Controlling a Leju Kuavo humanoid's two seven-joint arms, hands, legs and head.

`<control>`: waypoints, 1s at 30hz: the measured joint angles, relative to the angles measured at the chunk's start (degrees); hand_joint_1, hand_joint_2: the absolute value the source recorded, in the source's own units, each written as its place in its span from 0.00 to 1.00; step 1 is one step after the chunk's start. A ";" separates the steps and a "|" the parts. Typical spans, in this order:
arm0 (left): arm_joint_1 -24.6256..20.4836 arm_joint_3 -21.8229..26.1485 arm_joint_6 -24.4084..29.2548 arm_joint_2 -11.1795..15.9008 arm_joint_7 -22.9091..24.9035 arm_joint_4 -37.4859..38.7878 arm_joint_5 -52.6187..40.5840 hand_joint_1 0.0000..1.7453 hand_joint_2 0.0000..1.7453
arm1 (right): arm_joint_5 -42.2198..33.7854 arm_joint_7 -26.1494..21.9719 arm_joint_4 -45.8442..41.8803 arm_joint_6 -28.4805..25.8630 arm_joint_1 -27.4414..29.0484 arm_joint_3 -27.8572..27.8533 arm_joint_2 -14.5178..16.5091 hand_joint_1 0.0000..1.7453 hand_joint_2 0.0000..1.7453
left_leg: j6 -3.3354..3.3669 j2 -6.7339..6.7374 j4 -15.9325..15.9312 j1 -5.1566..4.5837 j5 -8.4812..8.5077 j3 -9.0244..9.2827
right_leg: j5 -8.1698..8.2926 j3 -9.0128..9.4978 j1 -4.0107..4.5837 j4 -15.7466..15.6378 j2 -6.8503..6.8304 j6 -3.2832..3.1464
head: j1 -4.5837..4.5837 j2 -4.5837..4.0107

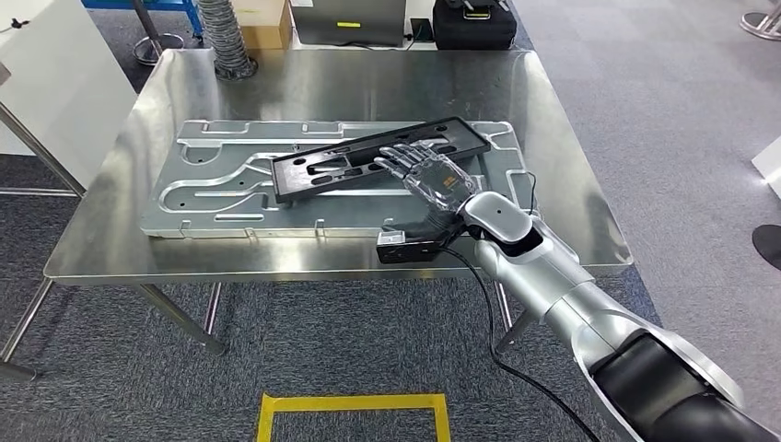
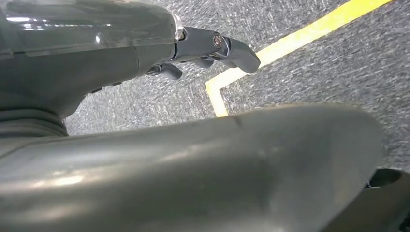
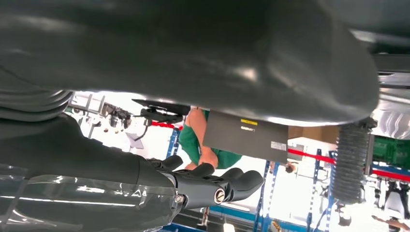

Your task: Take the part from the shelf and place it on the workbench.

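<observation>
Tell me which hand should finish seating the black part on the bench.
Right. The right hand already hovers, fingers spread, above the black part, which sits on the metal plate on the workbench. The left hand hangs low over carpet and yellow floor tape, away from the bench.

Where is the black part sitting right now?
In the head view, the black part lies tilted on the grey metal plate atop the workbench, right of centre, with the right hand hovering over its near right end.
</observation>
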 joint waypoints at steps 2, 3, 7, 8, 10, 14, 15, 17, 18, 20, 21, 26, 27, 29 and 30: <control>-0.07 0.00 -0.02 -0.08 -0.02 0.00 0.00 0.00 0.00 | 0.01 0.13 -0.07 -0.15 -0.14 0.00 -0.02 0.00 0.00 | -0.55 0.01 -0.11 0.02 0.57 -0.21 | 0.83 2.58 0.47 -4.51 -0.03 -0.61 | 0.01 0.00; -0.11 0.00 -0.02 -0.11 -0.03 0.00 0.00 0.00 0.00 | 0.02 0.17 -0.09 -0.25 -0.16 0.00 -0.05 0.00 0.00 | -0.89 0.01 -0.23 0.07 0.89 -0.29 | 0.96 2.59 0.66 -4.89 -0.05 -0.82 | 0.01 0.00; -0.09 0.00 -0.05 -0.15 -0.04 0.00 0.02 0.00 0.00 | 0.08 0.28 -0.12 -0.69 -0.06 0.02 -0.10 0.00 0.00 | -2.05 -0.09 2.23 0.08 -1.41 -1.58 | 2.88 1.96 0.20 -6.40 -0.36 -2.27 | -0.01 0.00; -0.06 0.00 -0.05 -0.15 -0.03 0.00 0.05 0.00 0.00 | 0.18 0.32 -0.12 -0.77 0.04 0.03 -0.09 0.00 0.00 | -2.23 -0.09 5.25 0.21 -3.84 -2.65 | 3.38 1.56 0.13 -6.56 -0.43 -2.49 | -0.01 0.00; -0.01 0.00 -0.09 -0.15 -0.03 0.00 0.16 0.00 0.00 | 0.50 0.40 -0.12 -0.81 0.44 0.05 -0.01 0.00 0.00 | -2.65 -0.10 12.62 0.41 -8.24 -4.90 | 4.17 0.45 0.16 -6.49 -0.44 -2.63 | -0.01 0.00; 0.00 0.00 -0.03 -0.11 -0.05 0.00 0.45 0.00 0.00 | 1.11 0.40 -0.14 -0.79 1.07 0.07 0.31 0.00 0.00 | -3.17 -0.05 9.83 0.79 -6.21 -0.35 | 5.34 -1.90 -0.01 -5.51 -0.45 -2.09 | -0.01 0.00; -0.03 0.00 0.03 -0.09 -0.11 0.00 0.52 0.00 0.00 | 1.20 0.42 -0.16 -0.79 1.03 0.07 0.42 0.00 0.00 | -3.10 -0.06 5.84 0.79 -5.45 2.32 | 5.48 -2.45 0.02 -5.08 -0.44 -1.84 | -0.02 0.00; -0.03 0.01 0.17 -0.07 -0.29 0.00 0.63 0.00 0.00 | 1.43 0.45 -0.20 -0.76 0.94 0.07 0.63 0.00 0.00 | -2.52 -0.21 0.88 0.66 -4.98 5.31 | 5.81 -3.16 0.13 -4.40 -0.42 -1.25 | -0.01 0.00; 0.02 0.01 0.23 -0.05 -0.36 0.00 0.67 0.00 0.00 | 1.55 0.47 -0.21 -0.75 0.92 0.07 0.72 0.00 0.00 | -2.10 -0.28 0.40 0.53 -5.14 5.41 | 6.05 -3.36 0.20 -4.29 -0.41 -0.88 | -0.01 0.00; 0.15 0.02 0.36 -0.02 -0.40 0.00 0.67 0.00 0.00 | 1.72 0.49 -0.20 -0.74 0.93 0.06 0.78 0.00 0.00 | -1.14 -0.28 0.26 0.52 -4.57 4.89 | 6.39 -3.60 0.08 -4.16 -0.35 -0.13 | 0.00 0.00; 0.16 0.02 0.39 0.00 -0.40 0.00 0.66 0.00 0.00 | 1.78 0.53 -0.20 -0.74 0.94 0.05 0.79 0.00 0.00 | -0.61 -0.22 0.17 0.57 -4.12 4.58 | 5.72 -3.97 -0.04 -3.57 -0.29 0.22 | 0.00 0.00; 0.05 0.02 0.29 0.00 -0.40 0.00 0.48 0.00 0.00 | 1.93 0.72 -0.17 -0.76 1.47 0.04 0.78 0.00 0.00 | 0.55 -0.11 0.04 0.48 -1.95 2.03 | -3.85 -8.73 -0.36 10.85 -0.13 1.15 | 0.00 0.00; 0.09 0.02 0.25 0.00 -0.40 0.00 0.46 0.00 0.00 | 1.96 0.75 -0.17 -0.76 1.68 0.04 0.78 0.00 0.00 | 0.54 -0.12 0.07 0.40 -1.59 1.51 | -3.85 -8.47 -0.34 11.82 -0.13 1.12 | 0.00 0.00; 0.09 0.02 0.12 -0.01 -0.40 0.00 0.38 0.00 0.00 | 1.98 0.80 -0.16 -0.77 1.91 0.04 0.79 0.00 0.00 | 0.46 -0.13 0.10 0.20 -0.91 0.64 | -1.55 -4.92 -0.27 7.78 -0.12 0.67 | 0.00 0.00; 0.06 0.02 0.05 -0.02 -0.39 0.00 0.33 0.00 0.00 | 1.99 0.81 -0.17 -0.78 1.90 0.04 0.79 0.00 0.00 | 0.39 -0.14 0.11 0.12 -0.62 0.35 | -0.33 -2.21 -0.12 3.93 -0.11 0.25 | 0.00 0.00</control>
